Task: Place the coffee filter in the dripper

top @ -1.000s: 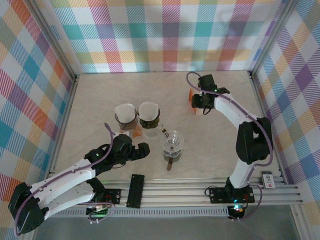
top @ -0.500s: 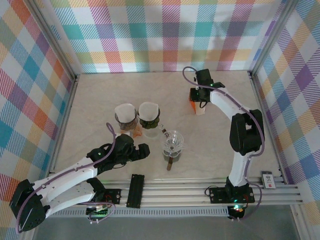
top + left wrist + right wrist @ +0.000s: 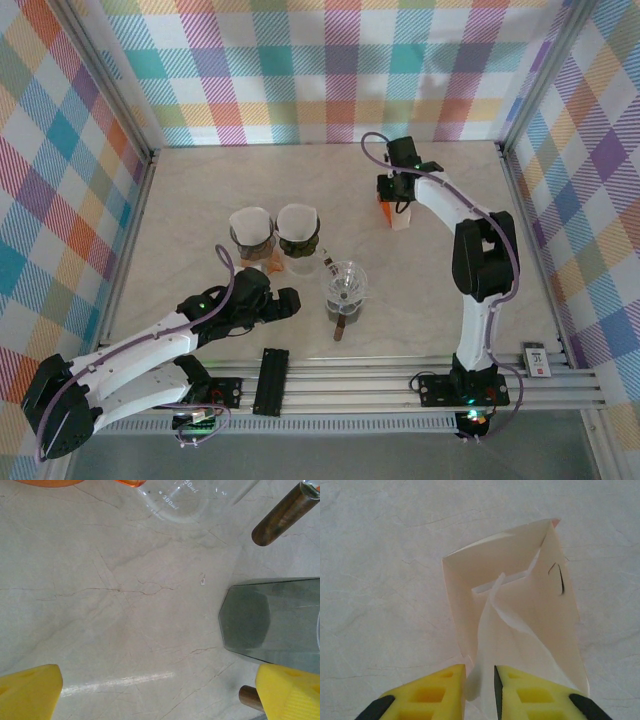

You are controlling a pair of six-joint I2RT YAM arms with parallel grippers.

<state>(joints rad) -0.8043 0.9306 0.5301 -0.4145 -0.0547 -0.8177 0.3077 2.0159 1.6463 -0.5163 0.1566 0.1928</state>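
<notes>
The table (image 3: 190, 190) carries everything. The left claw (image 3: 160, 695) hovers low over a bare patch of it, yellow fingers spread wide and holding nothing. The glass dripper (image 3: 347, 283) stands just beside this claw, to its right. Well apart, toward the far side, the right claw (image 3: 480, 672) is still closing on a thin white filter (image 3: 481, 645), which sticks up out of the cream holder (image 3: 530, 605) directly beneath the claw.

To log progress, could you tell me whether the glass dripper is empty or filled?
Empty: the glass dripper looks clear through, no white paper; the coffee filter is between the right tool's closing fingers.
</notes>
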